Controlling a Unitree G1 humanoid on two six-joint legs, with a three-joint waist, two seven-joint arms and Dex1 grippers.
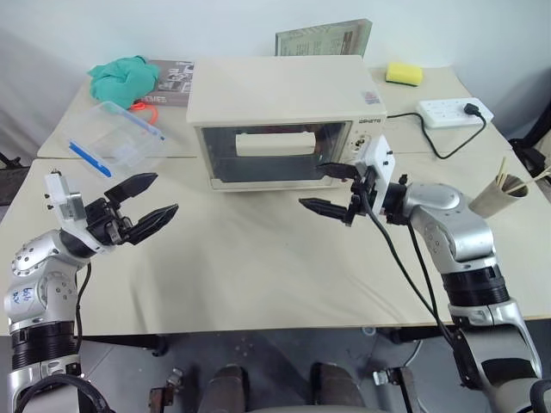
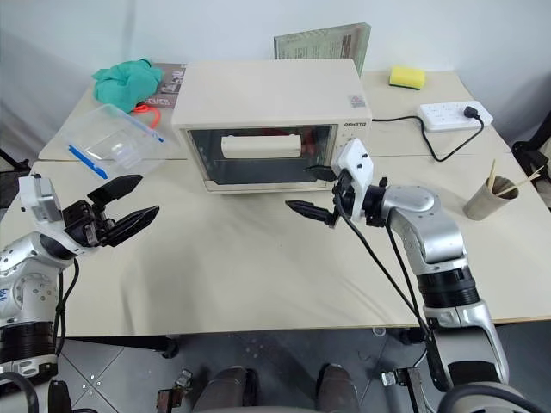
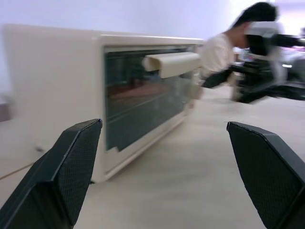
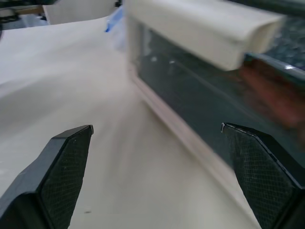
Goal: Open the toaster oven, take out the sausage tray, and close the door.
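1. Boxy cream-white toaster oven [image 1: 284,120] sits at the back middle of the cream table [image 1: 258,258], glass front facing the robot; its clear glass door [image 1: 275,155] is shut, long cream bar handle [image 1: 274,143] across the upper window.
2. Sausage tray not clearly made out: only a reddish blur behind the glass in the right wrist view, inside the oven.
3. Right gripper [image 1: 331,187] hangs just in front of the oven's lower right corner, pointing left and about level, black fingers spread wide, holding nothing, not touching the door.
4. Left gripper [image 1: 148,200] hovers over the table's left side, well apart from the oven, pointing right toward it and slightly up, fingers spread wide, empty.
5. Right arm bent at the elbow, forearm running in from the table's right front; left arm comes up from the lower left corner.
6. Oven's right control panel partly hidden behind the right gripper's white wrist block.
7. Bare table between the two grippers and in front of the door.
8. Around: clear plastic box with blue clips [image 1: 116,138] left of the oven, teal cloth [image 1: 120,76] behind it, yellow sponge [image 1: 403,74], white power strip [image 1: 455,111], paper cup of sticks [image 1: 499,196] near the right edge.
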